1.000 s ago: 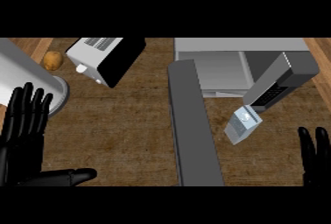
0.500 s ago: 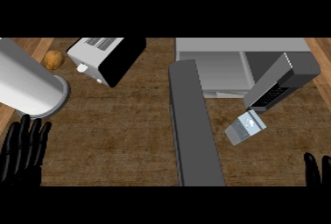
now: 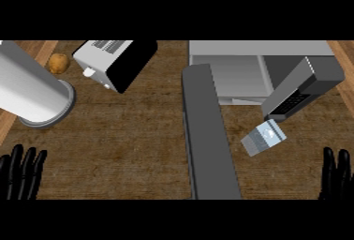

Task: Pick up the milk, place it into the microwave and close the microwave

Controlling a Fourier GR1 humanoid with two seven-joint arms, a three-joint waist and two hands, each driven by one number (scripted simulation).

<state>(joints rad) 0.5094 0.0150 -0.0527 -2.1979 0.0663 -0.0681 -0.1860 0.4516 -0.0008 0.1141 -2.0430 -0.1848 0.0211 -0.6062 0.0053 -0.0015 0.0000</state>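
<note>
The milk point(image 3: 263, 138) is a pale blue-grey carton lying tilted on the wooden counter, right of the microwave's open door point(image 3: 209, 136). The microwave point(image 3: 259, 70) stands at the back right with its grey cavity showing and its control panel point(image 3: 302, 89) jutting toward the carton. My right hand point(image 3: 337, 172) shows at the lower right edge, fingers straight and up, about a hand's width right of and below the milk. My left hand point(image 3: 22, 171) rests at the lower left edge, fingers straight, far from the milk. Neither hand holds anything.
A grey cylinder point(image 3: 29, 91) stands at the left. A toaster point(image 3: 114, 61) lies at the back centre-left with a potato point(image 3: 59, 63) beside it. The open door runs as a long grey bar down the middle of the counter.
Both hands have sunk toward the lower edge, so only their fingers show now. The milk and the microwave door lie where they were.
</note>
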